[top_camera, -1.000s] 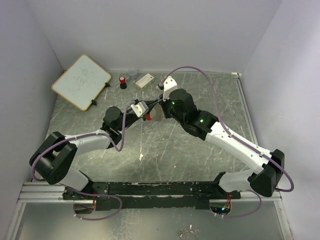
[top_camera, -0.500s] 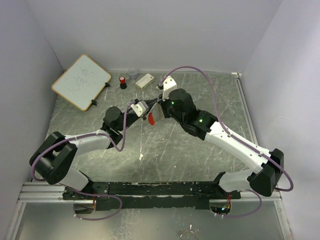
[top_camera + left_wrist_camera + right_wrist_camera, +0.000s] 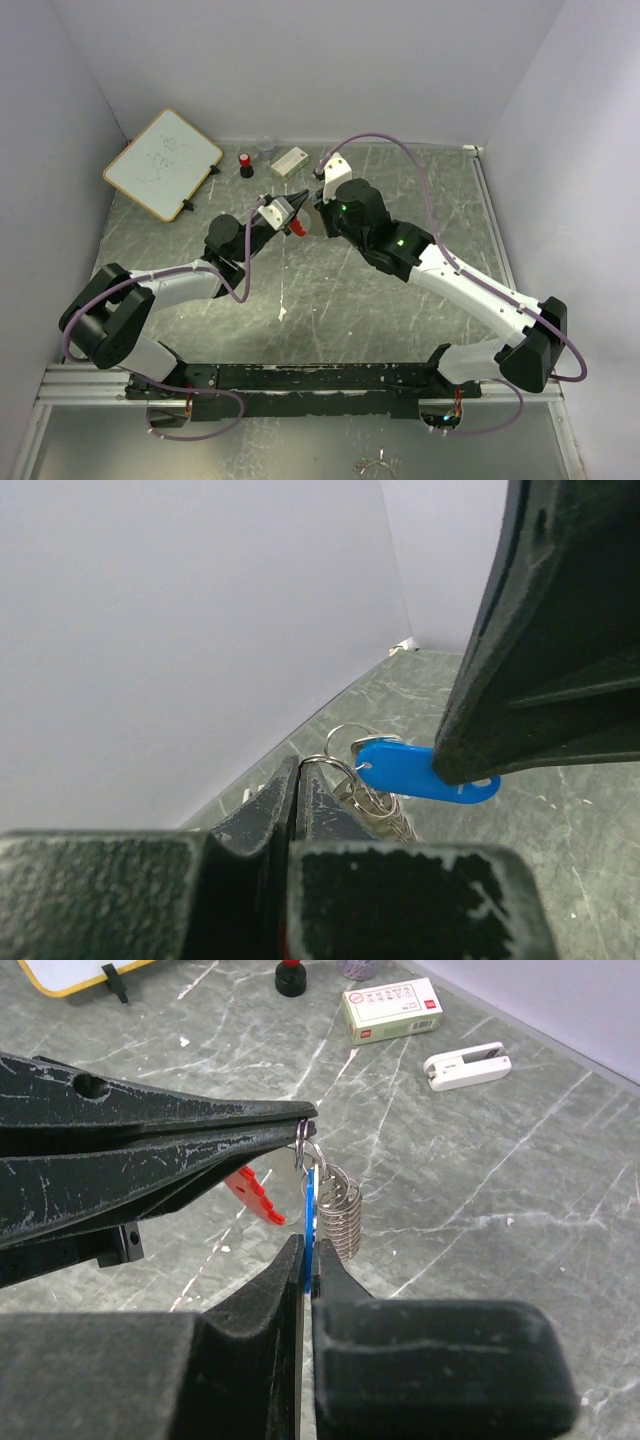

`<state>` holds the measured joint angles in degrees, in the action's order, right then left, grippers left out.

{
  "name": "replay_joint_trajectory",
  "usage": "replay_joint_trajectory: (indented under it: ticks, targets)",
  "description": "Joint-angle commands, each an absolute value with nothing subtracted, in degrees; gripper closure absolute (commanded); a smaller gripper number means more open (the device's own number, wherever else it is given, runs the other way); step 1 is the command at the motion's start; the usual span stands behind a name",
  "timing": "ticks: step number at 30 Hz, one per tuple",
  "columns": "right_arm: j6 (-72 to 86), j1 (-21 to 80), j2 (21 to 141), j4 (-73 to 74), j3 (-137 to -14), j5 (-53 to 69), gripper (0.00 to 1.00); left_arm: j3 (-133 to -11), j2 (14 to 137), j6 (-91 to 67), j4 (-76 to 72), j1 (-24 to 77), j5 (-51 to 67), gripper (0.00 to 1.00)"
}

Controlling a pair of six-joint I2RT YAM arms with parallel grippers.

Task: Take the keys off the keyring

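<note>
My left gripper is shut on the thin silvery ring of the keyring and holds it above the table. The key with the blue head hangs from that ring. My right gripper is shut on the blue head from the right. In the right wrist view the red loop and a silvery metal coil hang beside the blue key, under the left gripper's fingers. In the top view both grippers meet over the table's middle back, with the red loop just below them.
A small whiteboard lies at the back left. A red-and-black capped bottle, a clear little pot, a white box and a white clip stand along the back. Walls close in on three sides.
The left gripper has moved a little toward the back of the table, still joined to the right one at the keyring. The red loop has gone along with it.
</note>
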<state>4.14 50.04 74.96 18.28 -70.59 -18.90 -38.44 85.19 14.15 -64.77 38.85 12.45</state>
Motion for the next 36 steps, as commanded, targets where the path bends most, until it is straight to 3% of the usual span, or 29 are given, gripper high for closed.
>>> replay_joint_trajectory:
  ticks: [1, 36]
  targets:
    - [4.6, 50.7, 74.9, 18.2, -70.6, -19.8, 1.00, -38.5, 83.7, 15.4, -68.0, 39.2, 9.1, 0.93]
    - [5.8, 52.6, 74.9, 18.9, -70.6, -15.8, 1.00, -43.4, 82.6, 15.5, -64.7, 39.2, -0.4, 0.93]
